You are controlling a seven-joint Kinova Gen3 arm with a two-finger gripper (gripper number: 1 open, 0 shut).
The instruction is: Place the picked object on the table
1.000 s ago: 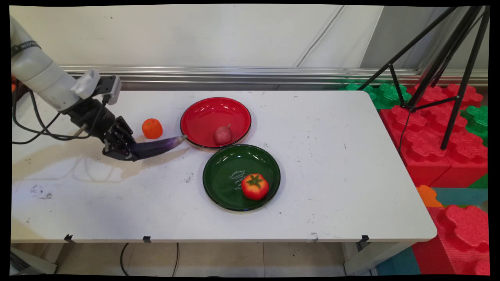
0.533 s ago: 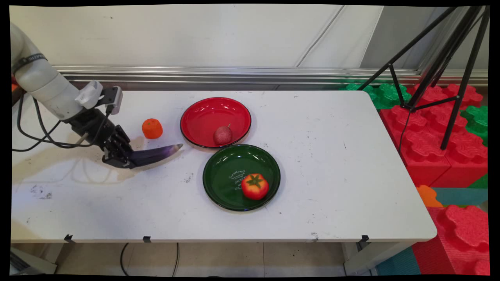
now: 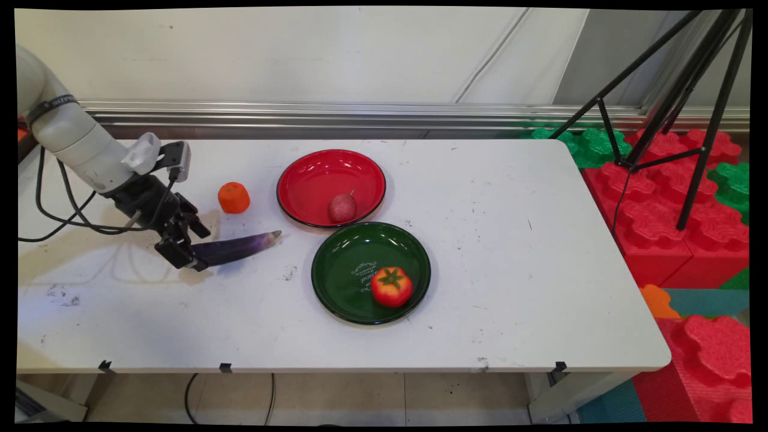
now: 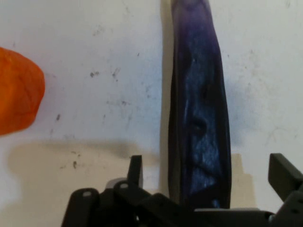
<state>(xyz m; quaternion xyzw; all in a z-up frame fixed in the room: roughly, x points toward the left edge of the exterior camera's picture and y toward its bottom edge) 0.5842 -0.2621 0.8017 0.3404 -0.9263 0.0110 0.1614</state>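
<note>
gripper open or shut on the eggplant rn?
Open. In the hand view both fingers stand clear of the eggplant, which lies on the table between them.

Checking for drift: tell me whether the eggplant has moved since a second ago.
Yes. The eggplant has moved away from the red plate: its tip touched the rim, now it lies clear, nearer the table's front edge.

A robot lab or test space: a bare white desk (image 3: 510, 252) against a plain wall, a black tripod (image 3: 678, 102), big red and green foam blocks (image 3: 690, 198) beside it.
</note>
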